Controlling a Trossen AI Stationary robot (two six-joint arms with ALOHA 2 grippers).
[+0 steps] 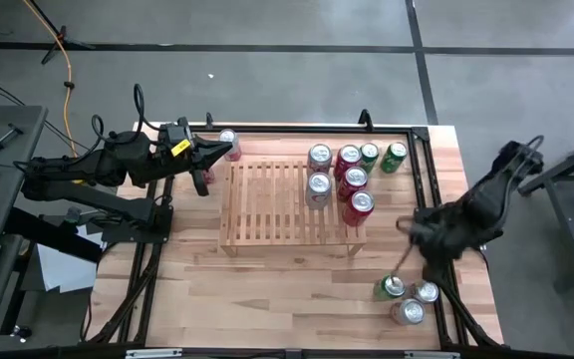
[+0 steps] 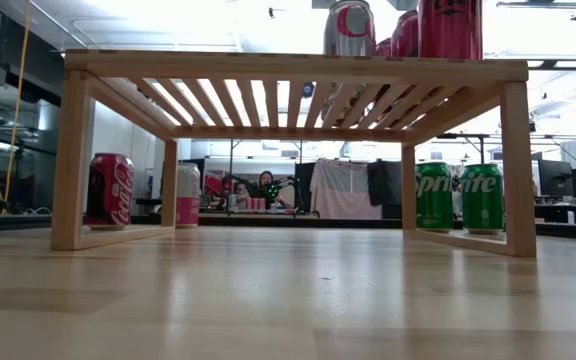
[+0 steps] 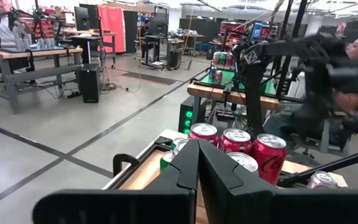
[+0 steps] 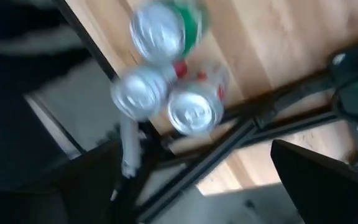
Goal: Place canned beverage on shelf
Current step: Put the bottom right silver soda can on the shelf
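High view: right gripper (image 1: pixel 419 237) jaws wide, beside shelf (image 1: pixel 267 204).

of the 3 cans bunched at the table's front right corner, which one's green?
The green can, the one of the three nearest the shelf and just below the open right hand. The other two cans look silver with red marks.
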